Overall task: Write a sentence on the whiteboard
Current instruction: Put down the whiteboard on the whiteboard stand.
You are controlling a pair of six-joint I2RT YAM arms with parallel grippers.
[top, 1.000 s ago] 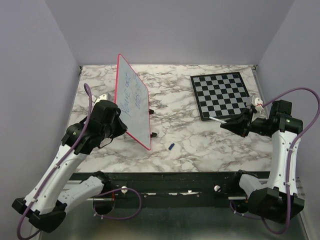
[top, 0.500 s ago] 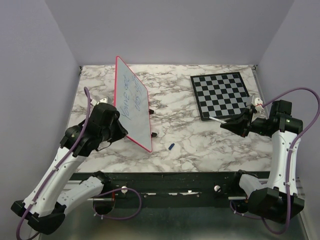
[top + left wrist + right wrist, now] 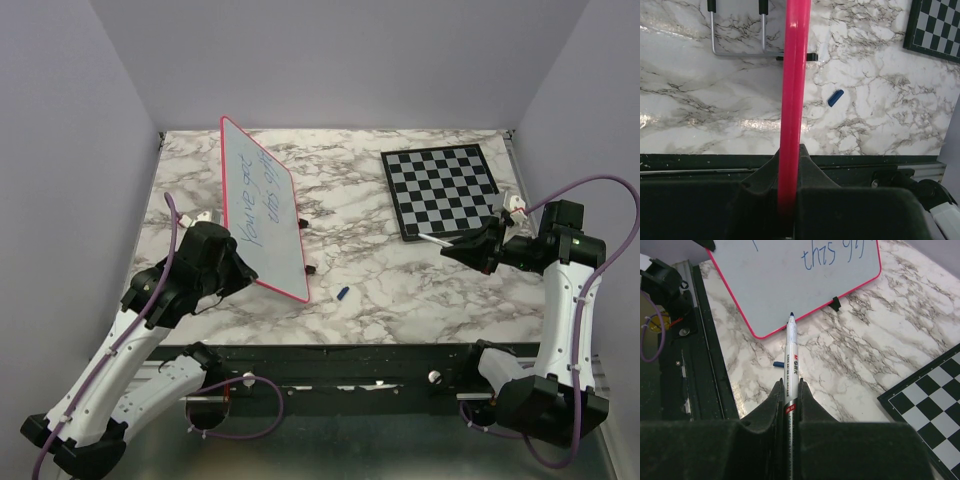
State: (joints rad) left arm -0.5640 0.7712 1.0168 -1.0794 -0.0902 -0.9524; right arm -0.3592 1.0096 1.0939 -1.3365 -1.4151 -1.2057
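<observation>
The whiteboard [image 3: 262, 210], white with a pink-red rim, is lifted and tilted over the left part of the table, its face turned up. The sentence [image 3: 258, 190] runs across it in two thin blue lines. My left gripper [image 3: 238, 270] is shut on the board's near edge; in the left wrist view the pink rim [image 3: 794, 90] rises from between the left gripper's [image 3: 790, 152] jaws. My right gripper [image 3: 455, 251] hovers at the right, apart from the board, shut on a white marker [image 3: 791, 357] whose blue tip points at the whiteboard [image 3: 805, 285].
A small blue cap [image 3: 342, 293] lies on the marble near the board's front corner. A grey-and-black chessboard [image 3: 440, 190] lies at the back right. A wire stand [image 3: 737, 50] with black feet stands on the table under the board.
The whiteboard has tipped from nearly edge-on to lean back to the left, showing more of its face. My left gripper has drawn toward the near edge with it. The right arm is still.
</observation>
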